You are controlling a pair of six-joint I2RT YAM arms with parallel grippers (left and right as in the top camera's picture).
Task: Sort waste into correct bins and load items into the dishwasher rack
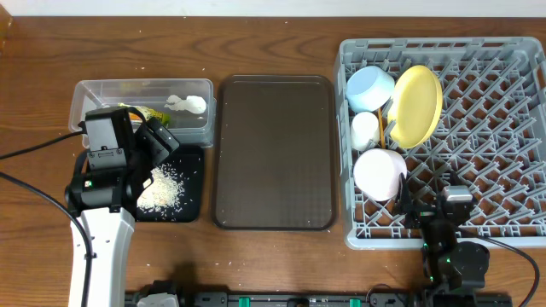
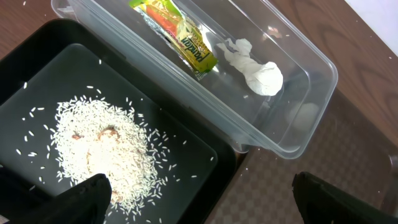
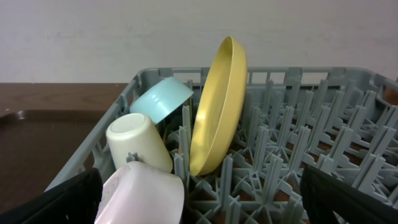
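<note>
Hovering with its fingers spread wide, the left gripper (image 2: 202, 199) is hanging off to the side of the single rice heap (image 2: 102, 152), which is lying in the black tray (image 2: 37, 56). Just beyond, the clear tub (image 2: 311, 68) is holding one wrapper (image 2: 177, 34), long axis running along the tub, and one tissue (image 2: 255, 68). The right gripper (image 3: 199, 205), also gaping, is facing into the dishwasher rack (image 1: 495, 128), where one yellow plate (image 1: 416, 104) is standing on edge beside one blue bowl (image 1: 368, 87), one white cup (image 1: 365, 130) and one pink-white bowl (image 1: 380, 173). Chopsticks (image 1: 383, 128) are barely showing between cup and plate. I'm judging nothing is waiting outside.
</note>
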